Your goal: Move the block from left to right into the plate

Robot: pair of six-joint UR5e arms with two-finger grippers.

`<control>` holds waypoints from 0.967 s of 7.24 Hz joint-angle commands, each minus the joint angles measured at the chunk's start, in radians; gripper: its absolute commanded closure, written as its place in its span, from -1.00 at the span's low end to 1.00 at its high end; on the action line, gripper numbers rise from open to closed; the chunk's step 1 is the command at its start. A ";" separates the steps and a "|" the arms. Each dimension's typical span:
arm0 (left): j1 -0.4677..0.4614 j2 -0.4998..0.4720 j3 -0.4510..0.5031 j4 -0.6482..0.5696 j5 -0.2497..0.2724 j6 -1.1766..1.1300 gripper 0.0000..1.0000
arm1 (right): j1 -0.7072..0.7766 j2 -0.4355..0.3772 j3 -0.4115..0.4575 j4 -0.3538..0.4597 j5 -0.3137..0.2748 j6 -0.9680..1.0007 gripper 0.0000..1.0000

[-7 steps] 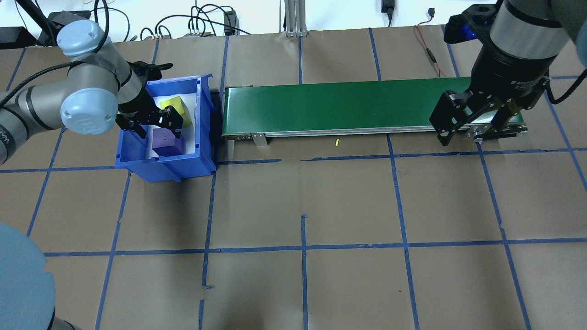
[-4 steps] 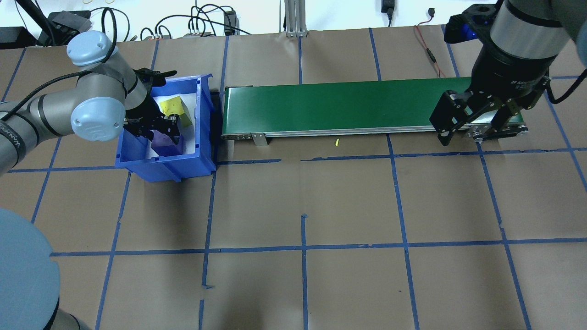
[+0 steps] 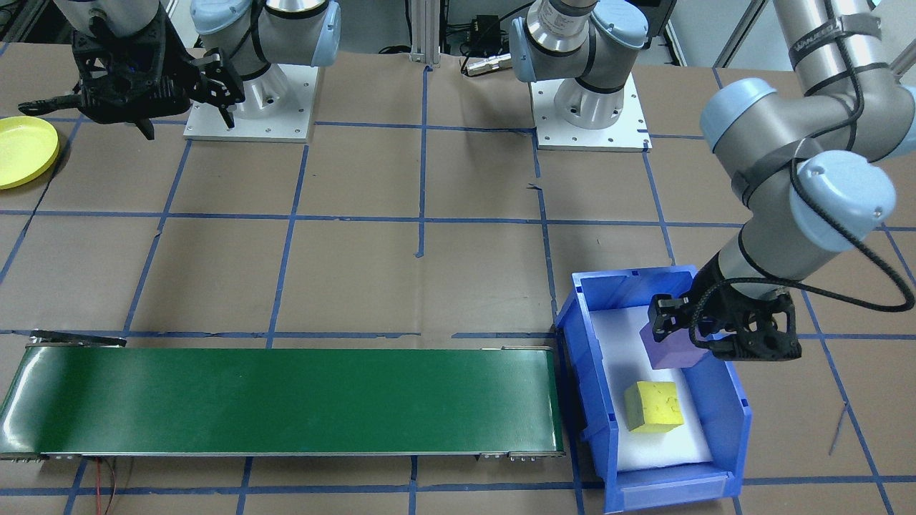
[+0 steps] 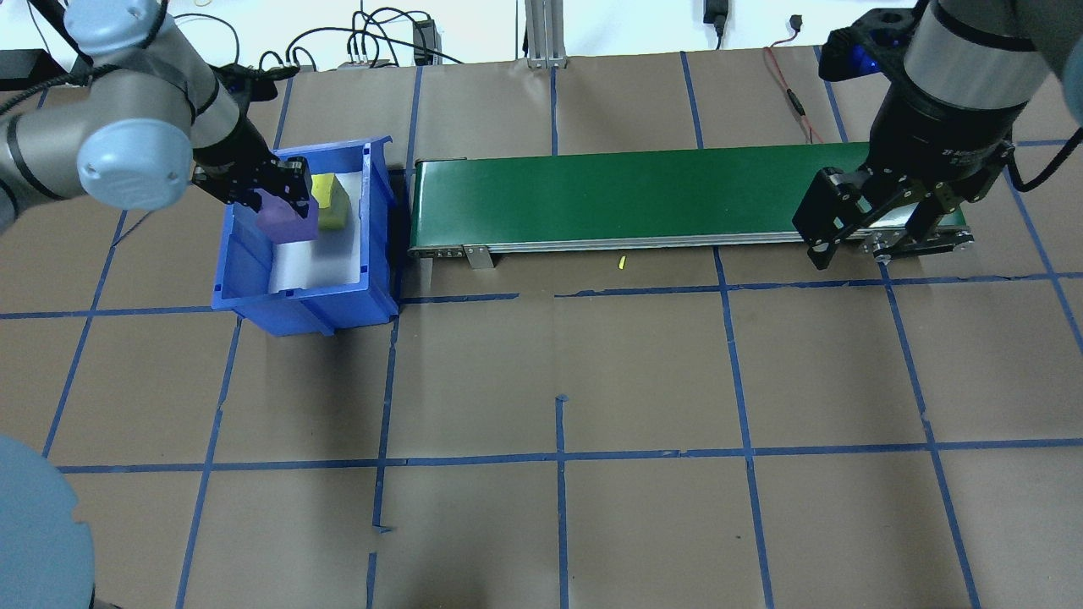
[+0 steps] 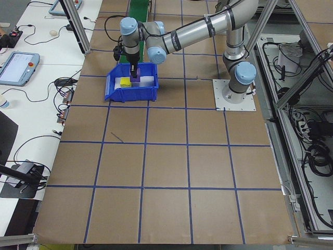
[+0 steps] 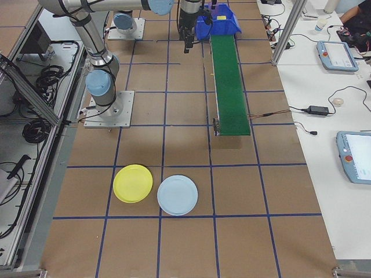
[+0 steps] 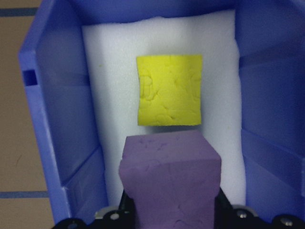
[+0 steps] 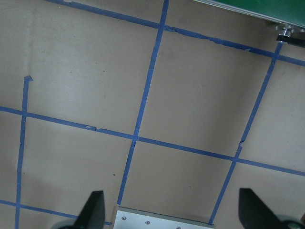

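- Overhead exterior view: the left gripper point(image 4: 283, 199) was clamped on a purple block point(image 4: 288, 221), holding it raised above the white padded floor of the blue bin point(image 4: 296, 300), close to the bin's left wall.
- The left wrist-mounted view showed the purple block point(image 7: 170, 179) pinched between the jaws at the bottom of the picture, clear of the padding below it.
- A yellow block point(image 7: 169, 89) lay flat on the white padding in the bin, beyond the purple one and apart from it.
- The blue bin point(image 3: 730, 415) stood beside the left end of the green conveyor belt point(image 3: 279, 400), near the far edge of the table point(image 4: 558, 381) from the robot.
- The right gripper point(image 4: 871, 233) hung over bare table beside the conveyor belt with its jaws spread wide and nothing between them; the right wrist-mounted view showed its fingertips point(image 8: 94, 210) far apart above the brown table surface.
- The yellow plate point(image 6: 133, 183) lay at the table's right end, close to the robot's edge, touching or just beside a pale blue plate point(image 6: 177, 194).
- The front-facing view caught the yellow plate point(image 3: 25, 150) at its left edge, well apart from the bin.
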 commanded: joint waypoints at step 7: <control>-0.282 -0.182 0.046 0.301 -0.058 -0.209 0.57 | -0.009 0.087 -0.009 -0.164 0.006 -0.122 -1.00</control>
